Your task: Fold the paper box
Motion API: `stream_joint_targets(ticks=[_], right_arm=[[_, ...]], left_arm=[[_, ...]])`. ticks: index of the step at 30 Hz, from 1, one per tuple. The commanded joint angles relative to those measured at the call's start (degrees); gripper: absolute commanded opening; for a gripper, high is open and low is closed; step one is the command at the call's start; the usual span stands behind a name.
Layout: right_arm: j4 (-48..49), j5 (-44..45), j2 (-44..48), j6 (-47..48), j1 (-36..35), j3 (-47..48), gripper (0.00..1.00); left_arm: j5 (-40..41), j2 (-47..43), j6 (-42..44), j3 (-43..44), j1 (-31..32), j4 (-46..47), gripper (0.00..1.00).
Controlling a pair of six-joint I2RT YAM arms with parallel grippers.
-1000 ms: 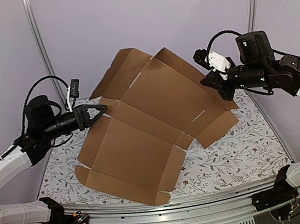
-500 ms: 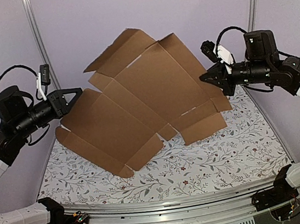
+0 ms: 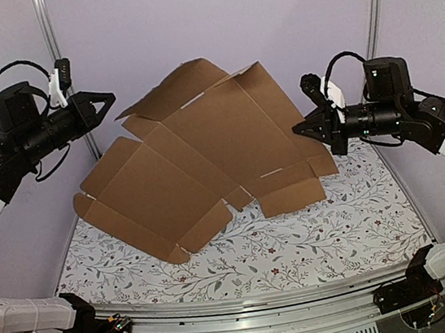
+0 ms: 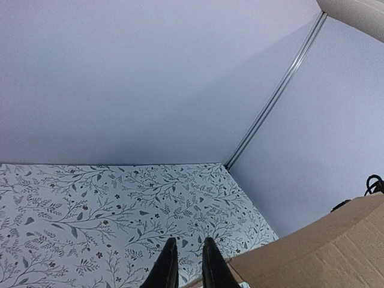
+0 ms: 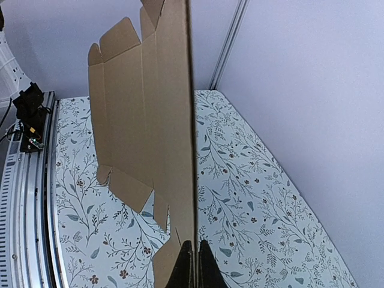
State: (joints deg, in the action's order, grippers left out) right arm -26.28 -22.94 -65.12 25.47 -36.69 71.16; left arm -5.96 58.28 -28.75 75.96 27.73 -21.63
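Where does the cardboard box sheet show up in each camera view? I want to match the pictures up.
Top external: the paper box fills the centre, tilted up off the table, with its right edge in the right gripper.
Left wrist: only a corner of the paper box shows, at the bottom right.
Right wrist: the paper box is seen nearly edge-on, rising from the fingertips, centre-left.
Shared landmark: the floral tablecloth, in all three.

No legible txt, nos., labels or brand marks in any view; paper box [image 3: 227, 141] is unprinted.
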Motion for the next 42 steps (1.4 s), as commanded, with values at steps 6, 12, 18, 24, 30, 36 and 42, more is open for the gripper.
stream_joint_targets(ticks=[6, 12, 18, 24, 30, 36, 42], right_arm=[[4.0, -2.5, 2.3, 1.0, 0.2, -1.5, 0.00], [5.5, -0.5, 2.7, -0.1, 0.2, -1.5, 0.00], [6.3, 0.3, 3.1, -0.7, 0.2, -1.6, 0.00], [6.7, 2.3, 3.3, -0.9, 0.1, -1.6, 0.00], [7.1, 3.8, 2.8, -1.5, 0.1, -1.3, 0.00], [7.0, 5.8, 2.2, -2.8, 0.2, -0.4, 0.00], [7.1, 7.3, 1.7, -4.0, 0.2, 0.3, 0.00]], left_arm=[[-1.4, 11.6, 0.2, 8.5, -0.8, -4.6, 0.13], [-9.2, 13.2, 0.5, 9.3, -0.8, -4.8, 0.12], [-14.9, 12.0, 2.4, 8.3, -0.6, -6.6, 0.09], [-18.2, 10.0, 3.8, 6.4, -0.6, -7.8, 0.07], [-21.6, 8.4, 4.9, 5.0, -0.6, -8.0, 0.07], [-24.3, 7.1, 5.7, 3.9, -0.5, -8.0, 0.06], [-25.4, 5.4, 6.2, 1.7, -0.1, -7.3, 0.06]])
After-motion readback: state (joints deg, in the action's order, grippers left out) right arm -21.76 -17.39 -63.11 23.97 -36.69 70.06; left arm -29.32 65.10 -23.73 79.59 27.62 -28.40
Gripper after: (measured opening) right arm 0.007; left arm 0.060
